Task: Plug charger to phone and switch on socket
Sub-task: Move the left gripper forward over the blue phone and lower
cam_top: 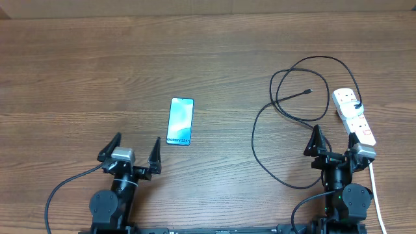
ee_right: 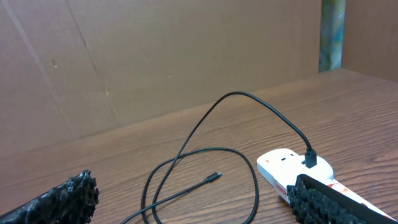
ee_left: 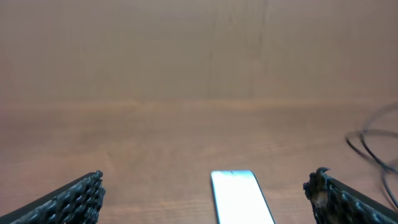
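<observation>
The phone [cam_top: 180, 121] lies flat on the wooden table, its light-blue screen up; its top end shows in the left wrist view [ee_left: 239, 194]. My left gripper [cam_top: 133, 151] is open and empty just near of the phone, and it also shows in the left wrist view [ee_left: 208, 199]. The charger cable [cam_top: 279, 110] loops on the table at the right, its connector tip [cam_top: 308, 91] lying free, seen too in the right wrist view [ee_right: 215, 177]. Its black plug [ee_right: 310, 159] sits in the socket [cam_top: 353, 116], a white power strip. My right gripper [cam_top: 335, 140] is open and empty near the strip.
A thick white cord [cam_top: 376, 192] runs from the socket toward the table's front edge beside the right arm. A cardboard wall [ee_right: 155, 56] stands behind the table.
</observation>
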